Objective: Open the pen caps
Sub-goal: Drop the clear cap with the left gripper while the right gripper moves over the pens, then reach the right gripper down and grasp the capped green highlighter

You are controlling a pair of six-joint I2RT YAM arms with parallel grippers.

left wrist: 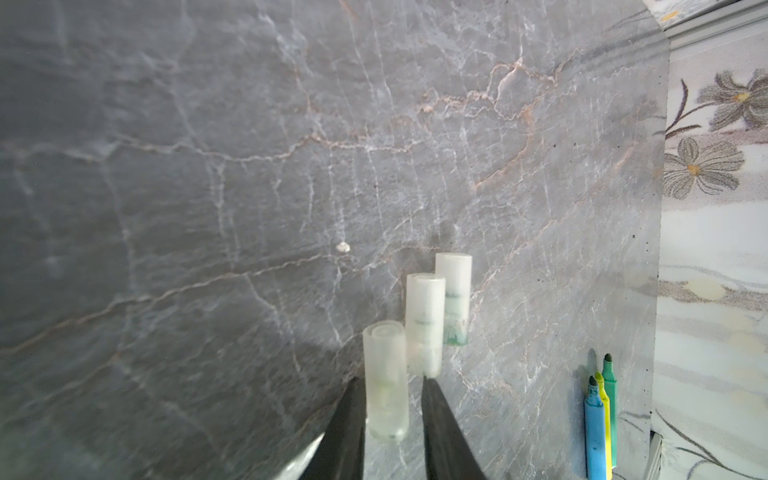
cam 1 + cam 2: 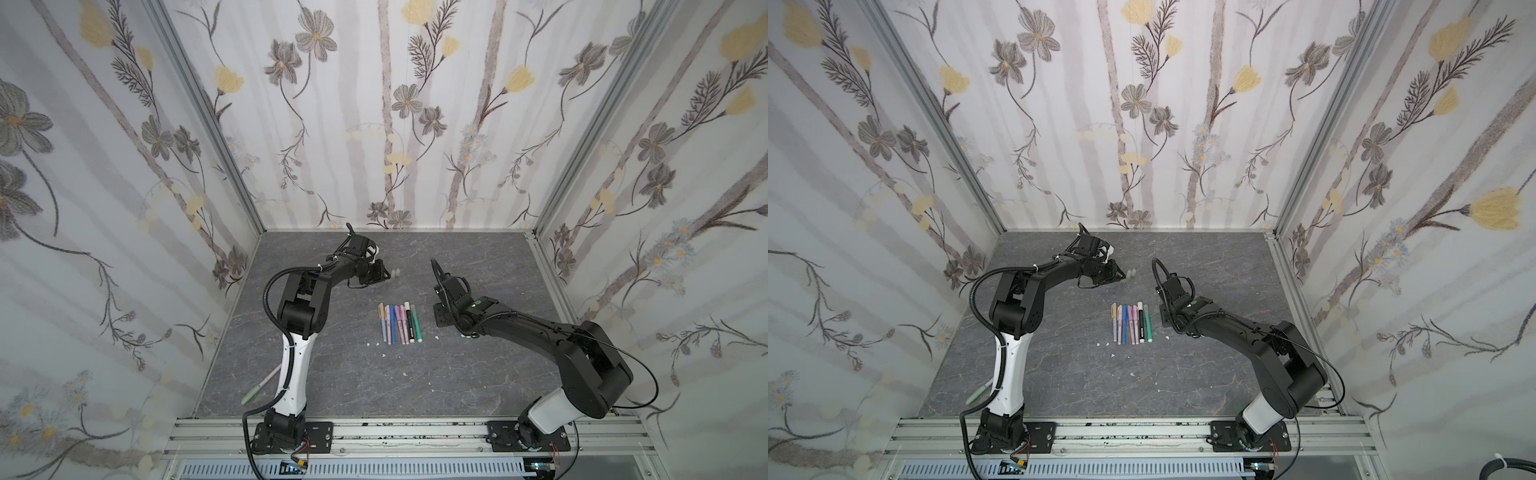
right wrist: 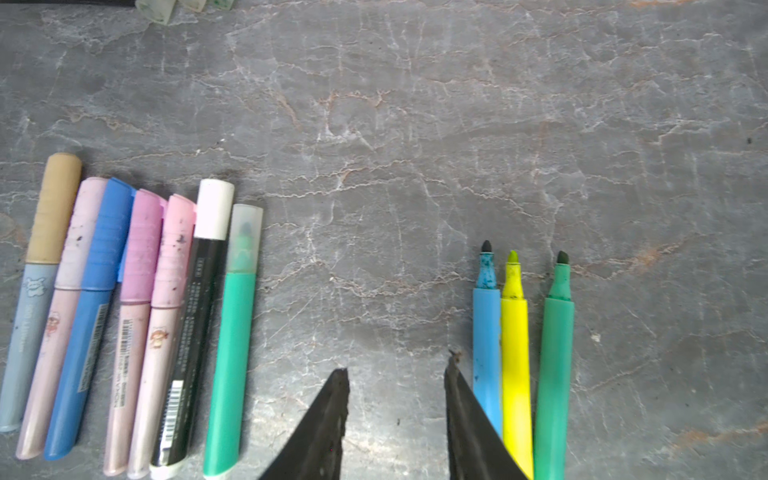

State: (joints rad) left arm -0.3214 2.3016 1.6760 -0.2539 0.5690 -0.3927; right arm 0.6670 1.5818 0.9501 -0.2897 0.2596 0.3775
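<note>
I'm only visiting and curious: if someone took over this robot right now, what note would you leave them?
Left gripper: open, loosely around a clear cap that lies on its side next to two other caps.
Right gripper: open, empty, hovering between the two groups of pens.
Done: three markers uncapped, lying together.
To do: seven pens in a row, all capped.

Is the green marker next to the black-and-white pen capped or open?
Capped: the green marker has a translucent cap over its tip.

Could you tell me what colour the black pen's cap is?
The cap is white, clearest in the right wrist view.
</note>
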